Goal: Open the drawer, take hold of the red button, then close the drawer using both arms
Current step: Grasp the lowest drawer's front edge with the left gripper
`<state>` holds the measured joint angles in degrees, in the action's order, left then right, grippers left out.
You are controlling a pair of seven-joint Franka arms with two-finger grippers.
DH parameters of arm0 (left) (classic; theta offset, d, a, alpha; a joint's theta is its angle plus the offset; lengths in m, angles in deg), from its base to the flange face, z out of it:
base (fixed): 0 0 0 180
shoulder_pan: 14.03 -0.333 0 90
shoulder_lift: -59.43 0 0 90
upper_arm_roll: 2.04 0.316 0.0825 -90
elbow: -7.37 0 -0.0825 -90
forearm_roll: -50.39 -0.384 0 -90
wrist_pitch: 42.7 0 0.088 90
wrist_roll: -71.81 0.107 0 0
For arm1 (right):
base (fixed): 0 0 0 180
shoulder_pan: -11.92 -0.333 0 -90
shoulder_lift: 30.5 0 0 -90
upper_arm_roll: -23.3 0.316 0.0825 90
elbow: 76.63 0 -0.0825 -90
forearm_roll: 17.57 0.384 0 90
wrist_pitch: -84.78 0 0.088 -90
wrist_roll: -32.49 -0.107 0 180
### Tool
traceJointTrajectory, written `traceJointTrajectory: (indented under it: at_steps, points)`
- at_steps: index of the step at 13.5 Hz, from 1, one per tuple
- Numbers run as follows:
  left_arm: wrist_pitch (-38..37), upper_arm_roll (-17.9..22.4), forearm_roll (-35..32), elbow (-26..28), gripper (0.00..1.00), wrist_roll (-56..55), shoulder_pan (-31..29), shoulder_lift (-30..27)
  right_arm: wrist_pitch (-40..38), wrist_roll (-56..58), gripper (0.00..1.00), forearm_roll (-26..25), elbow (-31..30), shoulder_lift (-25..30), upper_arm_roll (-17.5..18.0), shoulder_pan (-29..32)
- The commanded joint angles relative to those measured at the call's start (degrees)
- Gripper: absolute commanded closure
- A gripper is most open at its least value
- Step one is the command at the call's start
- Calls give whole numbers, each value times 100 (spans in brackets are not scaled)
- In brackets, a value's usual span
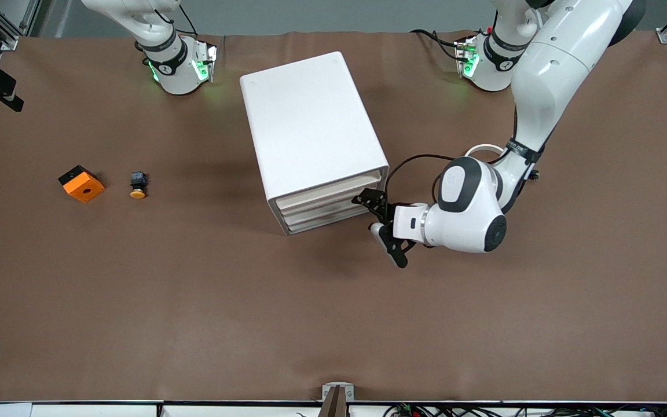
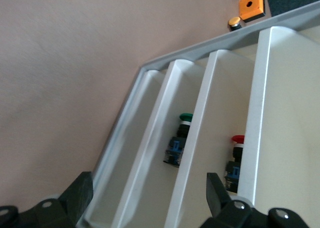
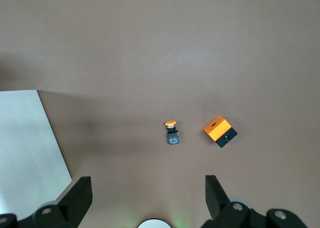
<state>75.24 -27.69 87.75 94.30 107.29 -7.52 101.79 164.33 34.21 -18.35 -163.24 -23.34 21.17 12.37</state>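
Only in the left wrist view did we see the button [image 2: 237, 139] inside the drawer [image 2: 220, 138], just beside the open left pincer [image 2: 150, 198].

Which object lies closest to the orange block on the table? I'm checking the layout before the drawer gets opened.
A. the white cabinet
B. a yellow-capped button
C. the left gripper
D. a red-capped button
B: the yellow-capped button lies right beside the orange block, toward the right arm's end of the table.

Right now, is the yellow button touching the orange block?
Apart. The front view shows bare table between the yellow button and the orange block; the right wrist view agrees.
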Motion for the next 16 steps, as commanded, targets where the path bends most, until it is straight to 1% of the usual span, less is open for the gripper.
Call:
traceJointTrajectory:
  at_steps: [1, 4, 5, 6, 8, 9, 12, 16]
  points:
    - [-210, -28, 149, -150, 0, 64, -35, 237, -10, -110, 0, -44, -14, 57, -50, -70]
    - [-377, -37, 184, -168, 0, 82, -62, 351, 17, -119, 0, -44, -14, 39, -50, -62]
    - [-464, -37, 288, -168, 0, 82, -79, 360, 17, -119, 0, -44, -14, 39, -50, -70]
    - [-665, -28, 437, -185, 0, 90, -114, 421, 17, -119, 0, -44, -14, 39, -41, -88]
    - [-1253, -28, 814, -517, 0, 82, -246, 684, 8, -119, 0, -44, -14, 48, -32, -88]
    - [-1491, -19, 947, -571, 0, 90, -290, 764, 8, -119, 0, -44, -14, 48, -32, -79]
    - [-1555, -10, 984, -581, 0, 196, -352, 834, 8, -119, 0, -44, -14, 39, -33, -79]
    - [-1537, -2, 992, -695, 0, 222, -290, 1002, 8, -119, 0, -36, -23, 39, -41, -70]
